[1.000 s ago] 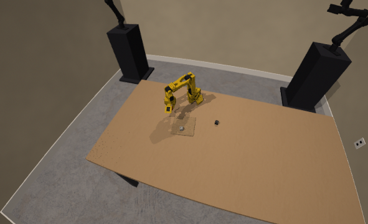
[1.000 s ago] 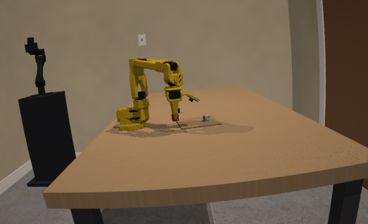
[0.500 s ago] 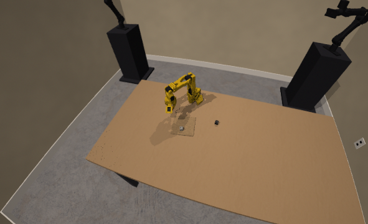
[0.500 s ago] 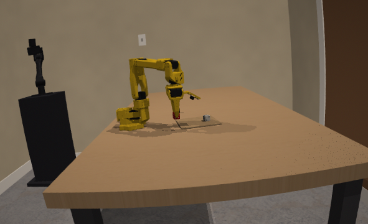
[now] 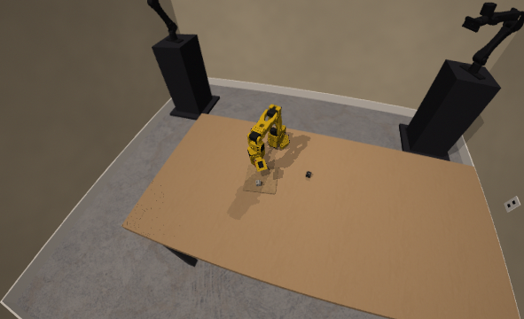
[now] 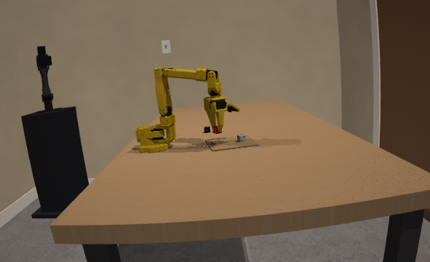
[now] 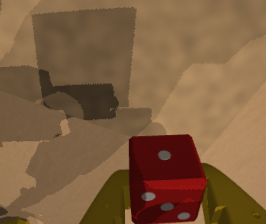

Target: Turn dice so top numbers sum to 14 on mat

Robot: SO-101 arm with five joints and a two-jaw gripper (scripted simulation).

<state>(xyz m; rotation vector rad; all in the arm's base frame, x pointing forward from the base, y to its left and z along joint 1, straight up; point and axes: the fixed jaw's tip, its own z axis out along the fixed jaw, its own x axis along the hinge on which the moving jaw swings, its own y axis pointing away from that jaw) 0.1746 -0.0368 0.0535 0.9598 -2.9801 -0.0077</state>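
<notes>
Three dice are the full count across the views, but the top view shows only two: a pale die (image 5: 258, 182) resting on the single thin mat (image 5: 268, 188), and a black die (image 5: 308, 175) off the mat, well apart to the side on the counter (image 5: 377, 230). One yellow arm (image 5: 266, 128) bends forward with its gripper (image 5: 261, 166) over the mat's near edge; the red die cannot be made out here.

One red die (image 6: 216, 129) appears in the exterior view, pinched at the tips of the downward-pointing gripper (image 6: 217, 128) and lifted clear of the counter, above the mat's (image 6: 233, 143) end nearer the arm's base. The pale die (image 6: 241, 137) lies flat on the mat, and the black die (image 6: 206, 129) sits on the counter behind, off the mat. Two black pedestals appear overhead, one here.

One die fills the wrist view: the red die (image 7: 166, 177) is clamped between two yellow fingers, closed tight against its sides. A cube, it has no long axis; it hangs slightly tilted, with a one-pip face uppermost in this view and a three-pip face below it.
</notes>
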